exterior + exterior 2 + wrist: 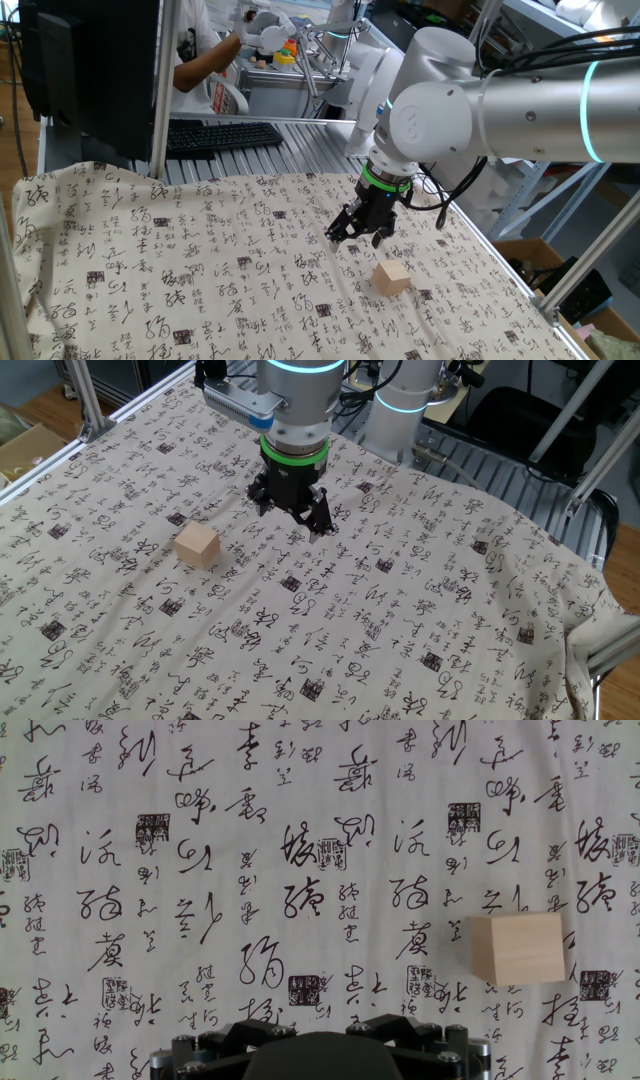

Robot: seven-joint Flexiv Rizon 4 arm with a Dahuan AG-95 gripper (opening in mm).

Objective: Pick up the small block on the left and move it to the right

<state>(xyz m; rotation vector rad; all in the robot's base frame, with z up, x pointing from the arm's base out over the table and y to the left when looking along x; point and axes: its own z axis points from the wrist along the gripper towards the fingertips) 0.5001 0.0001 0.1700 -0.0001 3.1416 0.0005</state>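
The small block is a plain light-tan wooden cube lying on the calligraphy-print cloth. It also shows in the other fixed view and at the right of the hand view. My gripper hovers well above the cloth, a short way from the block and not touching it. In the other fixed view the gripper is to the right of the block. Its fingers are spread apart with nothing between them. The hand view shows only the dark gripper body at the bottom edge.
A black keyboard and a monitor stand beyond the cloth's far edge, with a person behind them. An aluminium post rises at the back left. A cardboard box sits off the table.
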